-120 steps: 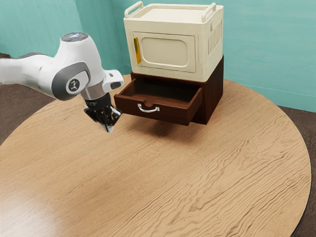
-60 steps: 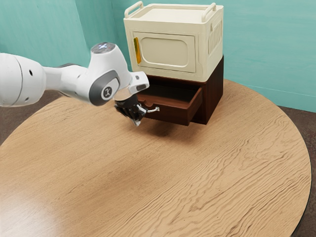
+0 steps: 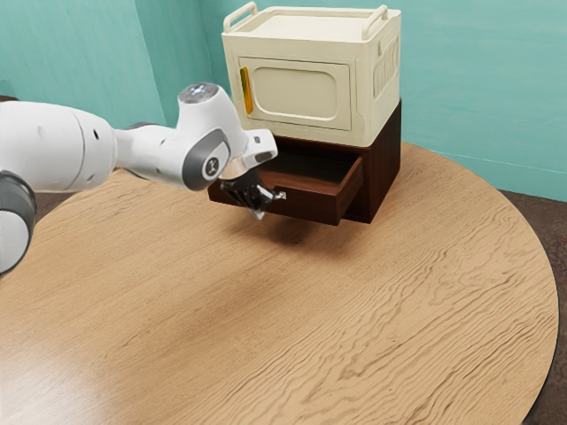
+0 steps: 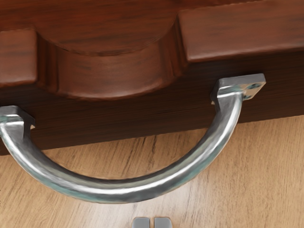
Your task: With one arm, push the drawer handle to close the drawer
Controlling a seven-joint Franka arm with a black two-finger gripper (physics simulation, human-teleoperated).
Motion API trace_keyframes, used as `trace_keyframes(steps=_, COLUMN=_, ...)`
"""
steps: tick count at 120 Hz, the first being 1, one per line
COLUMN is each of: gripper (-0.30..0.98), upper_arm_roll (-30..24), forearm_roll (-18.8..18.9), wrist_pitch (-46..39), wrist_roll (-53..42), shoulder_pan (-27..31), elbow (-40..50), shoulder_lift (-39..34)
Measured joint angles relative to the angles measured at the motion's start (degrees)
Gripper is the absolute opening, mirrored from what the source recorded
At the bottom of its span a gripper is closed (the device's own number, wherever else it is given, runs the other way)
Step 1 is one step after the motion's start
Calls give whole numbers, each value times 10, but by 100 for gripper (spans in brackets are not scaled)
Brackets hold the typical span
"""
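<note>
In exterior view, tool [image 3: 260, 214], set narrow, masks handle [image 4: 118, 191] curve; wrist view bares it.

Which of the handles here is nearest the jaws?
The curved silver handle on the open brown drawer; the yellow handle and two cream handles sit higher, on the cream cabinet.

Bright light leaves pale glare on the tabletop [image 3: 266, 336] and soft shadow beneath the drawer [image 3: 308, 205].

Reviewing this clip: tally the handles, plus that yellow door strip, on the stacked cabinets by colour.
Silver drawer handle: 1
Cream top handles: 2
Yellow door strip: 1
Total: 4
</note>
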State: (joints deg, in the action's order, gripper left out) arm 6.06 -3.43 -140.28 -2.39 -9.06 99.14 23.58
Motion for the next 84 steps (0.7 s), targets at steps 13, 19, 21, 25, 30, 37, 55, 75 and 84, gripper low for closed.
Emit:
trace_keyframes(steps=13, gripper=-10, upper_arm_roll=0, forearm_roll=-3, wrist_pitch=-2, wrist_roll=-13, shoulder_pan=5, elbow=-20, shoulder_lift=15)
trace_keyframes(steps=19, gripper=-10, upper_arm_roll=0, forearm_roll=-4, wrist_pitch=-2, wrist_roll=-19, shoulder_pan=7, elbow=-26, shoulder_lift=19)
trace_keyframes(steps=21, gripper=-10, upper_arm_roll=0, forearm_roll=-5, wrist_pitch=-2, wrist_roll=-21, shoulder_pan=7, elbow=-28, shoulder_lift=21)
trace_keyframes(steps=25, gripper=-10, upper_arm_roll=0, forearm_roll=-5, wrist_pitch=-3, wrist_roll=-25, shoulder_pan=8, elbow=-35, shoulder_lift=26)
trace_keyframes(steps=30, gripper=-10, upper_arm_roll=0, forearm_roll=-5, wrist_pitch=-3, wrist_roll=-30, shoulder_pan=9, elbow=-41, shoulder_lift=31)
trace_keyframes(steps=37, gripper=-10, upper_arm_roll=0, forearm_roll=-6, wrist_pitch=-3, wrist_roll=-35, shoulder_pan=9, elbow=-53, shoulder_lift=39)
trace_keyframes(steps=55, gripper=-10, upper_arm_roll=-2, forearm_roll=-6, wrist_pitch=-1, wrist_roll=-50, shoulder_pan=12, elbow=-99, shoulder_lift=67)
trace_keyframes(steps=75, gripper=-10, upper_arm_roll=-4, forearm_roll=-5, wrist_pitch=1, wrist_roll=-63, shoulder_pan=12, elbow=-145, shoulder_lift=99)
trace_keyframes(steps=84, gripper=-10, upper_arm_roll=-5, forearm_roll=-5, wrist_pitch=5, wrist_roll=-68, shoulder_pan=12, elbow=-168, shoulder_lift=112)
